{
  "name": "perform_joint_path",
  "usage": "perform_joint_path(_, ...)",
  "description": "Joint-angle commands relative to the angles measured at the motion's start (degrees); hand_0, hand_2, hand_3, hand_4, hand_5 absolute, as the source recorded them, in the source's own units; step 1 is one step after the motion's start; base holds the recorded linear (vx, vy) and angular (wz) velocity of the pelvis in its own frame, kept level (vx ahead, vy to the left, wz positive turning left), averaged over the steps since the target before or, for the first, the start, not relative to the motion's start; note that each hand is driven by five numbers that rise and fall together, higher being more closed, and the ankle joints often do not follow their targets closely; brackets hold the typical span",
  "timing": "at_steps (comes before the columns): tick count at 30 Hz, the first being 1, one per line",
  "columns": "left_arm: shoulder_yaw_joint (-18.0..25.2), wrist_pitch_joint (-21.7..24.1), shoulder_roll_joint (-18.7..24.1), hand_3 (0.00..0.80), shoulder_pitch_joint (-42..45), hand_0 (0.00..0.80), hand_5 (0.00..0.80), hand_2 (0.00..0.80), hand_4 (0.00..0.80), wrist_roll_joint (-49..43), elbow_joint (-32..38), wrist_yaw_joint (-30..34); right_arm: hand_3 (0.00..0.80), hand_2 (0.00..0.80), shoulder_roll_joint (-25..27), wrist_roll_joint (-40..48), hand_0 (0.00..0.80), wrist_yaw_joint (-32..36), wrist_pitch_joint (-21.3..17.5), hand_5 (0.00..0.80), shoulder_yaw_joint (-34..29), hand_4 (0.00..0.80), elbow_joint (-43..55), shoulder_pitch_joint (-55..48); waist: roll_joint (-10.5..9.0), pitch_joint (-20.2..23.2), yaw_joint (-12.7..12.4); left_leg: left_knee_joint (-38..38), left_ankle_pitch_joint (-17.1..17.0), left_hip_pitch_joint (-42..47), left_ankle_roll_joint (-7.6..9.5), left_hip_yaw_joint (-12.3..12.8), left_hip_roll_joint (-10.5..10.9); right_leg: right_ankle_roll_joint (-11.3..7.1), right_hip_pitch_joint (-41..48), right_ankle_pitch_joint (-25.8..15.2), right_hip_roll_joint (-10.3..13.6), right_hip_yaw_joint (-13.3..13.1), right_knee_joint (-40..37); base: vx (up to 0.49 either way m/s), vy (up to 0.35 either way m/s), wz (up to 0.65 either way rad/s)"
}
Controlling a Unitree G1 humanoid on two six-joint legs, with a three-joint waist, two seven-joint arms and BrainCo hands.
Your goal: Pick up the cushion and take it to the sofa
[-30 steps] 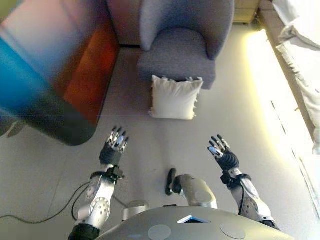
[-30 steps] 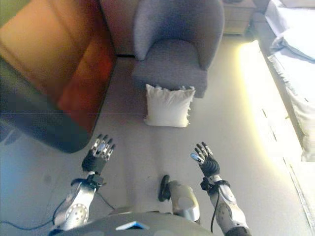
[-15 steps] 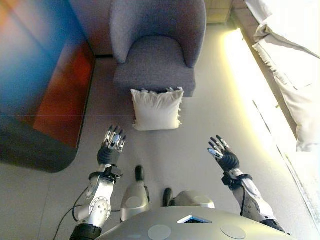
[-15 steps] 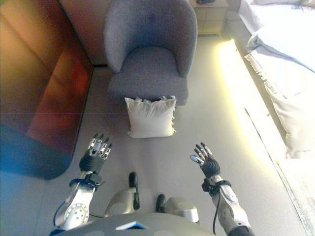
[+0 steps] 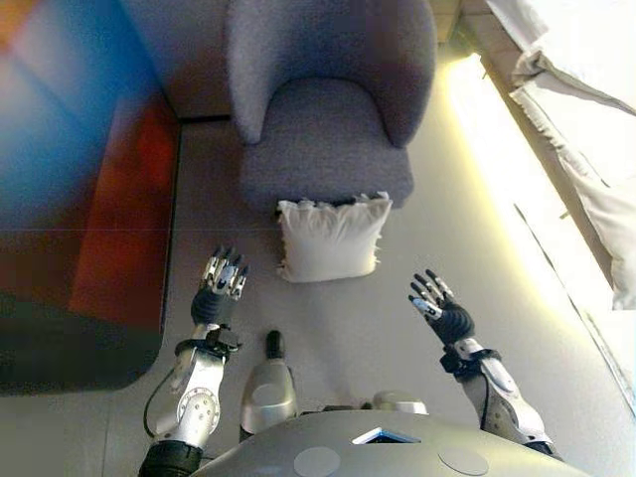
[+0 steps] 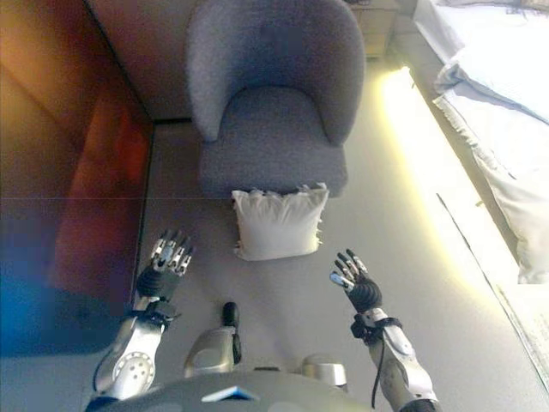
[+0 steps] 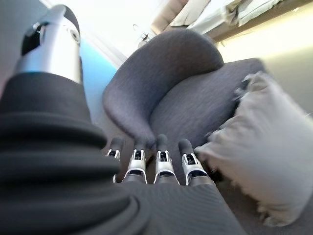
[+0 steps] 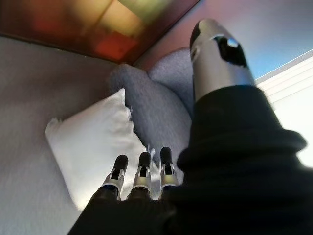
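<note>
- Fingers are spreading apart on both the left hand (image 5: 221, 291) and the right hand (image 5: 438, 307), holding nothing.
- Both hands should be closing on opposite sides of the white cushion (image 5: 331, 238) leaning against the grey armchair (image 5: 328, 129).

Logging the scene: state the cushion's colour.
The cushion is off-white with a frilled edge, leaning against the grey armchair; it shows best in the right eye view.

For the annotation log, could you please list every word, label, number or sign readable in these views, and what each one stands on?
None: no readable text shows anywhere.
Cushion: plain white, no label in view.
Grey armchair: plain fabric, no tag visible.
Left hand and right hand: no markings can be made out.
</note>
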State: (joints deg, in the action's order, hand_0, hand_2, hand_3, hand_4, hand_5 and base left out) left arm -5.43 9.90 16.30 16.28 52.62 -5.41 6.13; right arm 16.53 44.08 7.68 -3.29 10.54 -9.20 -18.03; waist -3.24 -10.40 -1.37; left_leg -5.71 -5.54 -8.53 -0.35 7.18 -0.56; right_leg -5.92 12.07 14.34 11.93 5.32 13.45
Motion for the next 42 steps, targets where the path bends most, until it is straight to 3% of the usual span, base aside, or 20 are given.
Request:
perform_joint_path(1,0.37,0.93,2.52,0.000,1.13,0.000,0.000,0.000,0.000,-3.91,6.39,1.74,0.000,0.000,-1.13,-1.31,0.000,-0.99,-4.02,0.000,-0.55,0.000,1.67,1.91,0.56,3.49,-2.10,-1.73,6.46,-0.92,2.55,-0.95,0.51,-3.44,-6.05,-20.74,8.71,-0.59,16.46,0.276,0.413,0.10)
perform_joint_path(2,0.30,0.85,2.61,0.000,1.01,0.000,0.000,0.000,0.000,-4.90,6.38,1.73,0.000,0.000,-1.41,-1.07,0.000,-1.61,-4.24,0.000,-0.54,0.000,1.77,1.94,0.88,3.70,-2.07,-1.84,6.72,-0.77,2.94,-0.91,0.79,-3.23,-7.19,-21.62,8.83,-1.01,18.13,0.265,0.415,0.19)
perform_joint_path(4,0.58,0.44,3.13,0.000,0.69,0.000,0.000,0.000,0.000,-5.84,6.84,1.34,0.000,0.000,-2.10,-2.10,0.000,-2.08,-4.52,0.000,-0.18,0.000,3.42,0.30,1.72,3.25,-0.82,-2.77,8.80,1.69,4.67,-0.27,3.18,-1.93,-14.52,-23.76,9.06,-3.12,28.67,0.228,0.365,0.39)
perform_joint_path(5,0.89,0.28,3.30,0.000,0.48,0.000,0.000,0.000,0.000,-5.42,7.06,1.57,0.000,0.000,-2.07,-2.50,0.000,-1.81,-4.59,0.000,-0.15,0.000,3.78,-0.34,1.93,2.96,-0.41,-3.01,9.36,2.48,4.79,-0.07,3.64,-1.49,-16.69,-23.81,8.96,-3.17,29.18,0.219,0.266,0.30)
perform_joint_path(9,2.13,0.13,3.79,0.000,0.50,0.000,0.000,0.000,0.000,-4.15,7.12,1.57,0.000,0.000,-1.76,-2.40,0.000,-1.74,-4.16,0.000,-1.15,0.000,3.18,-0.72,1.87,1.07,0.67,-3.52,11.06,6.23,3.78,0.21,3.84,-0.62,-19.66,-20.87,7.13,1.13,18.31,0.245,0.045,0.06)
perform_joint_path(11,2.88,0.77,4.17,0.000,1.39,0.000,0.000,0.000,0.000,-3.31,6.75,1.02,0.000,0.000,-1.60,-1.00,0.000,-0.64,-3.79,0.000,-1.50,0.000,3.04,-0.27,0.42,0.26,1.01,-4.27,13.58,8.06,3.34,1.75,3.76,-2.05,-20.71,-21.75,6.07,3.96,7.88,0.232,-0.136,-0.03)
perform_joint_path(13,2.90,1.19,4.31,0.000,1.75,0.000,0.000,0.000,0.000,-2.94,6.60,1.03,0.000,0.000,-1.44,-0.02,0.000,-0.20,-3.53,0.000,-1.43,0.000,2.67,0.62,-1.08,-0.43,1.44,-5.22,16.04,9.54,3.17,2.73,4.28,-4.04,-22.00,-24.57,5.52,5.03,1.94,0.219,-0.115,-0.22)
perform_joint_path(17,2.36,1.48,4.45,0.000,2.49,0.000,0.000,0.000,0.000,-3.75,7.10,1.14,0.000,0.000,-1.97,0.68,0.000,0.37,-2.58,0.000,-1.70,0.000,0.78,2.20,-2.82,-0.64,1.71,-6.01,19.29,11.89,3.20,2.81,5.02,-6.40,-23.00,-28.50,5.61,5.64,-5.87,0.249,-0.074,-0.23)
perform_joint_path(21,2.64,1.29,4.42,0.000,3.51,0.000,0.000,0.000,0.000,-4.39,7.74,0.78,0.000,0.000,-2.45,0.57,0.000,1.06,-2.30,0.000,-1.91,0.000,-0.14,2.55,-3.31,0.10,1.22,-7.61,20.97,12.26,2.90,1.83,4.99,-6.58,-21.88,-29.03,6.73,5.75,-9.07,0.243,-0.082,0.10)
perform_joint_path(25,3.89,-0.42,4.78,0.000,4.46,0.000,0.000,0.000,0.000,-4.40,7.89,2.40,0.000,0.000,-2.65,1.02,0.000,0.67,-2.79,0.000,-2.17,0.000,-0.04,2.56,-3.21,0.73,0.98,-10.65,22.79,11.53,1.97,-0.22,4.05,-6.30,-20.22,-27.89,7.89,3.40,-10.77,0.263,-0.152,0.30)
perform_joint_path(30,3.88,-1.58,5.08,0.000,4.69,0.000,0.000,0.000,0.000,-4.09,7.26,4.52,0.000,0.000,-2.53,1.71,0.000,-0.42,-2.54,0.000,-1.75,0.000,0.31,2.63,-3.56,0.55,1.80,-11.50,24.67,13.42,1.32,-0.68,2.90,-7.25,-22.10,-28.28,7.39,4.13,-12.89,0.299,-0.230,0.02)
perform_joint_path(31,3.63,-1.25,4.89,0.000,4.77,0.000,0.000,0.000,0.000,-3.87,7.12,4.60,0.000,0.000,-2.40,1.65,0.000,-0.27,-1.98,0.000,-1.76,0.000,0.62,2.31,-3.53,0.68,2.29,-11.47,25.08,14.18,1.37,-0.80,2.50,-7.22,-22.52,-27.62,6.91,3.33,-12.21,0.335,-0.273,-0.04)
perform_joint_path(34,2.40,-0.87,4.14,0.000,4.81,0.000,0.000,0.000,0.000,-2.43,7.07,3.52,0.000,0.000,-1.71,0.55,0.000,0.28,-0.29,0.000,-1.53,0.000,0.49,1.51,-2.98,1.85,3.87,-12.50,23.87,15.71,0.70,-0.88,0.27,-6.48,-22.80,-24.45,3.88,0.80,-9.41,0.365,-0.300,-0.03)
perform_joint_path(37,1.69,-1.69,3.00,0.000,4.32,0.000,0.000,0.000,0.000,0.92,7.07,2.43,0.000,0.000,0.07,-0.61,0.000,1.19,0.29,0.000,-0.93,0.000,1.42,0.96,-1.95,2.95,5.09,-15.40,15.28,16.48,-2.01,-1.13,-3.77,-4.09,-22.32,-20.20,0.34,0.28,-5.58,0.288,-0.274,-0.03)
perform_joint_path(40,0.33,-0.53,1.54,0.000,4.09,0.000,0.000,0.000,0.000,-0.23,7.16,1.67,0.000,0.000,1.91,-0.26,0.000,2.02,0.13,0.000,-1.08,0.000,1.07,1.31,-2.17,3.92,5.31,-23.09,8.64,14.35,-3.61,-2.06,-4.88,-0.57,-20.30,-17.68,-2.53,0.75,-5.66,0.271,-0.293,-0.18)
perform_joint_path(42,-0.72,-0.16,0.52,0.000,3.88,0.000,0.000,0.000,0.000,-0.84,6.88,1.06,0.000,0.000,3.05,0.06,0.000,1.92,-0.18,0.000,-1.34,0.000,0.10,2.18,-2.36,4.32,5.24,-30.61,6.05,11.52,-3.88,-2.17,-4.62,1.66,-18.79,-16.17,-3.72,1.42,-5.62,0.260,-0.278,-0.13)
